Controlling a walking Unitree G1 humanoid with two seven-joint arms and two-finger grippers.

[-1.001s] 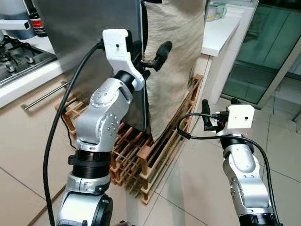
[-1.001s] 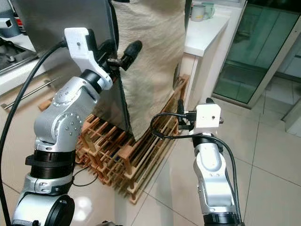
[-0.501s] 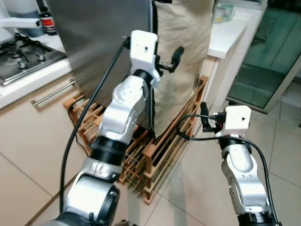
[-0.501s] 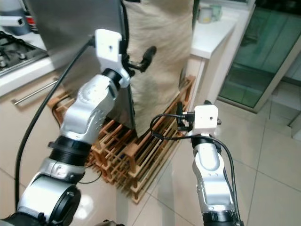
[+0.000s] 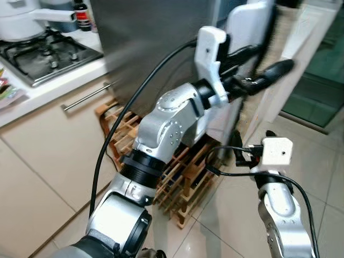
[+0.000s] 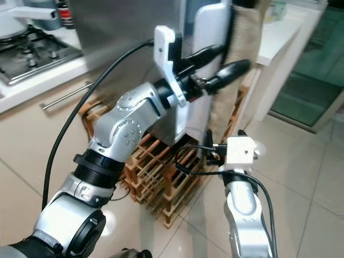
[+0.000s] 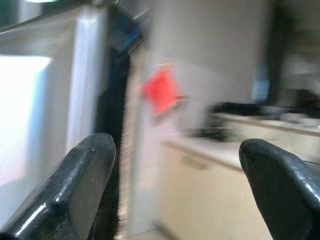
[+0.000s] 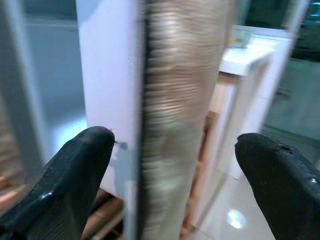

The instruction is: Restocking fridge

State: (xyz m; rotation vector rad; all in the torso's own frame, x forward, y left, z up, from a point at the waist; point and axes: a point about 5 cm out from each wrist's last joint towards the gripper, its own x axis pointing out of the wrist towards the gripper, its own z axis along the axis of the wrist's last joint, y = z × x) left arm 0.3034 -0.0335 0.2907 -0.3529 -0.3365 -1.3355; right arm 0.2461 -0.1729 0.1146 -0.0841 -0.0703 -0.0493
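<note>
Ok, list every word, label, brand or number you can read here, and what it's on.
No text can be read.
Dark bottle by the hob: its label is too small to read.
Red patch ahead of the left gripper: too blurred to tell whether it bears any text.

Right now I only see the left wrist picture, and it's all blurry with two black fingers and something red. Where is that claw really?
Observer: The left claw is raised high beside the fridge door, its fingers spread apart with nothing between them.
Operator: What's under it?
Observer: A wooden rack sits on the floor by the fridge's foot.
Operator: And my other claw?
Observer: The right claw hangs low near that rack, also spread and holding nothing.
Operator: Anything to my left?
Observer: A gas stove on the counter.
</note>
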